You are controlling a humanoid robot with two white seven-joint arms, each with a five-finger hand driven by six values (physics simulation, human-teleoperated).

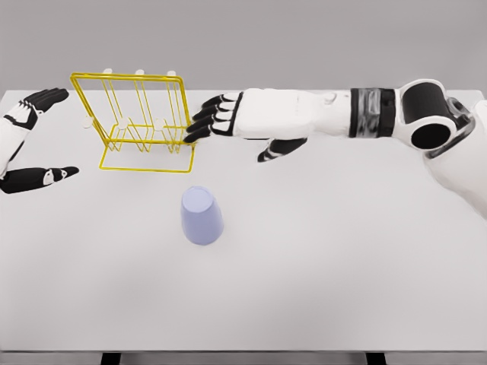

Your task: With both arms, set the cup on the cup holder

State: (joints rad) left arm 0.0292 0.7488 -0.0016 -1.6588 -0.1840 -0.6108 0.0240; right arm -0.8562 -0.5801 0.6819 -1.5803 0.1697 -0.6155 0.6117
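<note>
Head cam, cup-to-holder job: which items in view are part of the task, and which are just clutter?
Task items:
- cup, lavender, standing upside down on the table, not held
- cup holder, yellow wire rack, standing upright
- right hand, open, next to the rack's right side
- left hand, open, at the left edge

Not part of the job:
- table, white; no clutter visible on it

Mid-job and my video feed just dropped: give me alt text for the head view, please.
A lilac cup stands upside down, ungrasped, on the white table, in front of a yellow wire cup holder. The right hand reaches across with open fingers, its fingertips at the holder's right edge. The left hand sits open at the far left.
</note>
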